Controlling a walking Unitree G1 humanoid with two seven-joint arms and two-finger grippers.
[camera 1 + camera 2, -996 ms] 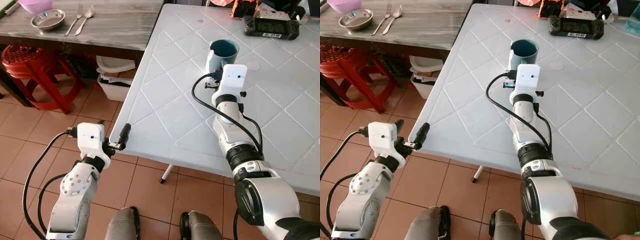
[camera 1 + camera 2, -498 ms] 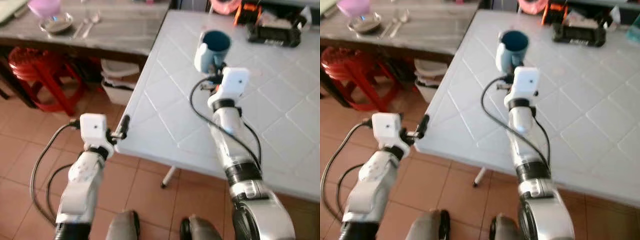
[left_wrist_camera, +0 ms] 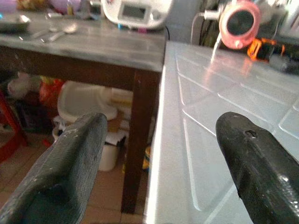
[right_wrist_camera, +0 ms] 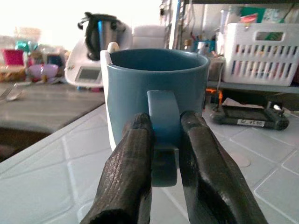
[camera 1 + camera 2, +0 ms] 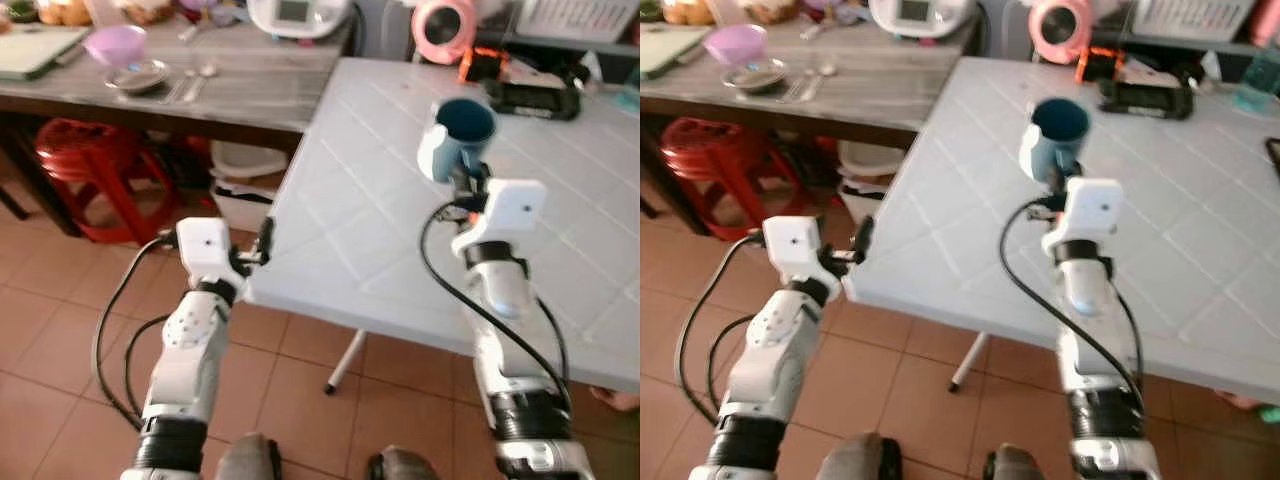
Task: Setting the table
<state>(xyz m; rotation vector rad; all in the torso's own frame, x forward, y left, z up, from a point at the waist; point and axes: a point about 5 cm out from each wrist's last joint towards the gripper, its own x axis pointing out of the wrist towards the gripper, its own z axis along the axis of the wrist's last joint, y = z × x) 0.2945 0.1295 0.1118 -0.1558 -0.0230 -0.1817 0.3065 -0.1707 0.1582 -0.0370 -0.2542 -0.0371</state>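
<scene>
A blue mug hangs over the white plastic table, held by its handle. My right gripper is shut on that handle, one black finger on each side. The mug stands upright and seems lifted off the table top. My left gripper is open at the table's near left corner, with nothing between its fingers. On the wooden side table at the back left lie a metal bowl, a pink bowl, and a fork and spoon.
A red plastic stool and a white bin stand under the wooden table. A black controller and a pink round device sit at the white table's far side. A white appliance stands at the back.
The camera has risen and pulled back, showing more of the room. My right gripper has lifted the mug off the table top. The left gripper stays at the table corner.
</scene>
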